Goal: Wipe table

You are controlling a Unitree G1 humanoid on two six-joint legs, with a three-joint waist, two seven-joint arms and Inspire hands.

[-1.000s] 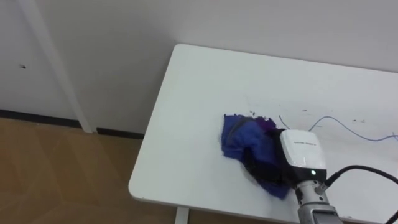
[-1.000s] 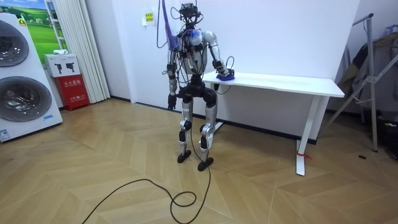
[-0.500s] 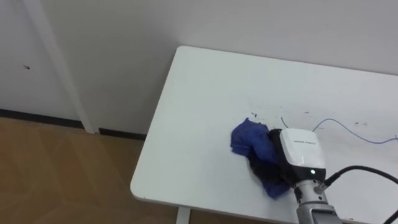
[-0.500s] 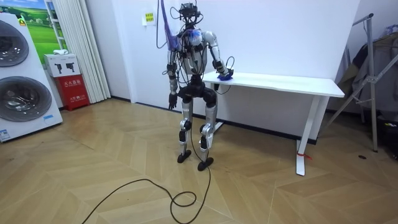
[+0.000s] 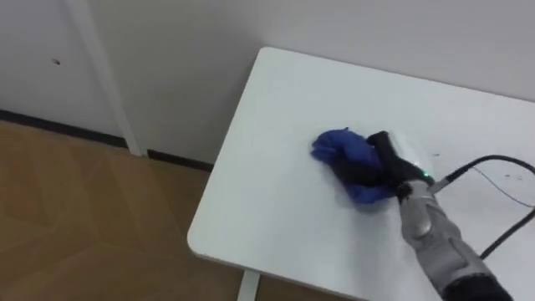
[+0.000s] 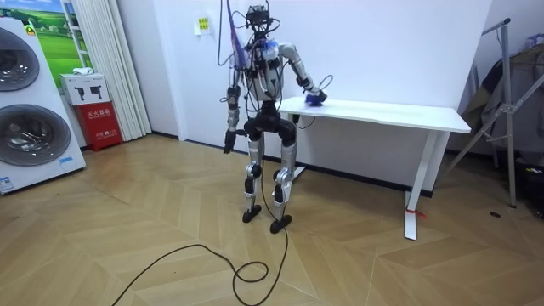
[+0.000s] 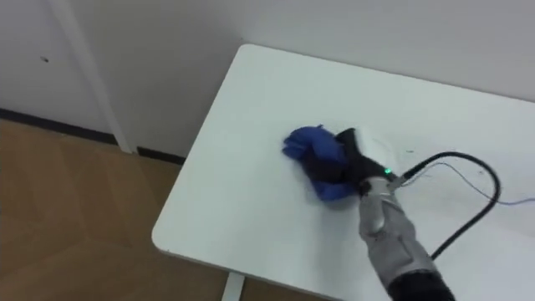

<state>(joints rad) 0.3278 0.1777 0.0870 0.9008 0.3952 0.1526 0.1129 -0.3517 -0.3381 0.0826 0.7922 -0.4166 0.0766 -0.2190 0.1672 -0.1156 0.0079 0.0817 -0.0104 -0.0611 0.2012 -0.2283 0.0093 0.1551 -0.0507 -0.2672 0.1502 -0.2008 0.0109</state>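
Your left hand [image 6: 228, 144] hangs by the hip, and its fingers are fully open. Near the left edge of the table [image 5: 267, 201] the blue cloth [image 5: 338, 146] lies bunched, your right hand [image 5: 386, 159] clamped on it.

Robot at the table end, right hand [image 6: 312, 93] on blue cloth [image 6: 317, 99].
Robot stands upright on the wood floor [image 6: 127, 229] at the end of the white table [image 6: 399, 115] on the room view's left, right arm stretched out over the tabletop, hand on the cloth near that end. Left hand [image 6: 228, 143] hangs by its hip. Two washing machines [image 6: 25, 110], a red box [image 6: 100, 126] and a curtain [image 6: 106, 68] at room view's left; a metal rack [image 6: 508, 106] at far right.
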